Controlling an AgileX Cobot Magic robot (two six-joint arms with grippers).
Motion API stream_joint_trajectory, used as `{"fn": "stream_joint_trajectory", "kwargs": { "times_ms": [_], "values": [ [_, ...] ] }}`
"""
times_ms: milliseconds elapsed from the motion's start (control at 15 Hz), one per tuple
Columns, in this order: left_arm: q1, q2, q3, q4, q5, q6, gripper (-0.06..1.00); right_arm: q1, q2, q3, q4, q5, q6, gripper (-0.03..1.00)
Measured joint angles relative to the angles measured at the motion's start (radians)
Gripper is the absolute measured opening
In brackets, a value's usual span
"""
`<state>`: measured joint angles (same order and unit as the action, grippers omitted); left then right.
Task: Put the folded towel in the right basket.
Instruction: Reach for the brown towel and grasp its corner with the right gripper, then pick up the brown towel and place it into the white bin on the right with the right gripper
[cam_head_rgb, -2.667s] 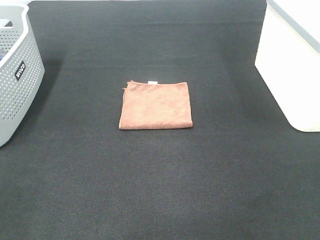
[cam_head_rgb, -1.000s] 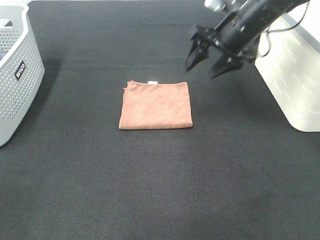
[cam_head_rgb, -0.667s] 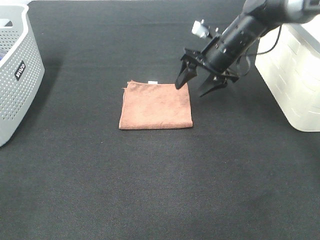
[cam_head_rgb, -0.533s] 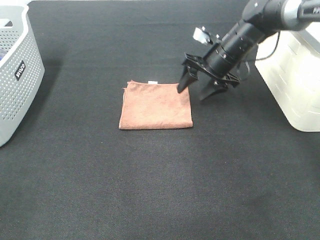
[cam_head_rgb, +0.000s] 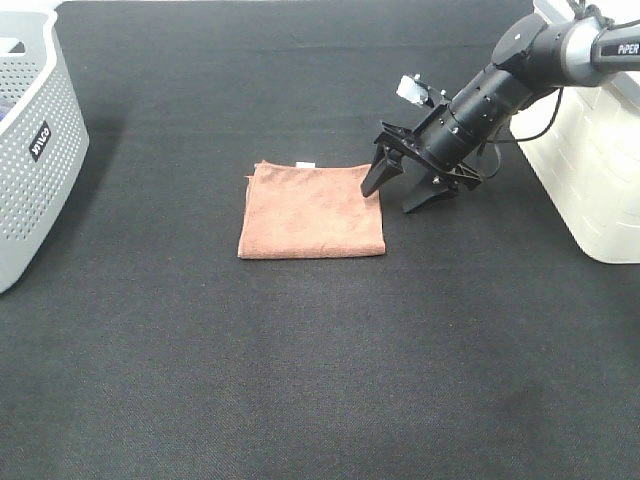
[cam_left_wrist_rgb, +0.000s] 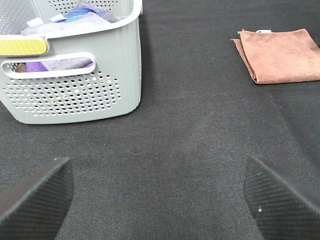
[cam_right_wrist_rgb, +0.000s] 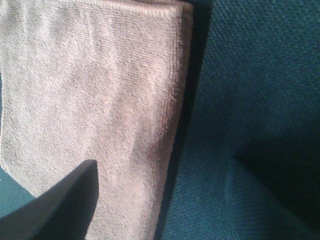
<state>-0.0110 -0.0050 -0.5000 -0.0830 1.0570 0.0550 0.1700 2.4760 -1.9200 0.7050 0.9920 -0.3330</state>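
My right pincer hangs spread over the right border of the folded rust-brown terry towel. One finger is above the cloth by its far right corner, the other above the black woven tabletop just beside it. The towel lies flat at the middle of the surface, not yet gripped.

To do this well, I judge I must sink until the outer finger meets the tabletop, then close deep enough to catch every folded layer, so the fold does not spill open on the lift.

The white smooth-walled basket stands at the right edge, with bare tabletop between it and the towel. Its wall calls for a high carry. The grey perforated plastic basket sits well apart at the left edge, where my left pincer waits spread and empty.
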Motion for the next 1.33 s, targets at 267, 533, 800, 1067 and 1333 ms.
{"fn": "stream_joint_trajectory", "kwargs": {
  "times_ms": [267, 533, 800, 1067, 1333],
  "values": [
    [0.0, 0.0, 0.0, 0.0, 0.0, 0.0, 0.87, 0.017, 0.014, -0.008, 0.023, -0.008, -0.011, 0.67],
    [0.0, 0.0, 0.0, 0.0, 0.0, 0.0, 0.87, 0.017, 0.025, -0.013, 0.041, -0.008, -0.009, 0.66],
    [0.0, 0.0, 0.0, 0.0, 0.0, 0.0, 0.87, 0.048, 0.035, -0.013, 0.042, -0.044, -0.022, 0.47],
    [0.0, 0.0, 0.0, 0.0, 0.0, 0.0, 0.87, 0.061, 0.046, -0.013, 0.038, -0.064, -0.023, 0.02],
    [0.0, 0.0, 0.0, 0.0, 0.0, 0.0, 0.87, 0.062, -0.016, -0.01, 0.006, -0.046, -0.024, 0.01]
  ]
}}
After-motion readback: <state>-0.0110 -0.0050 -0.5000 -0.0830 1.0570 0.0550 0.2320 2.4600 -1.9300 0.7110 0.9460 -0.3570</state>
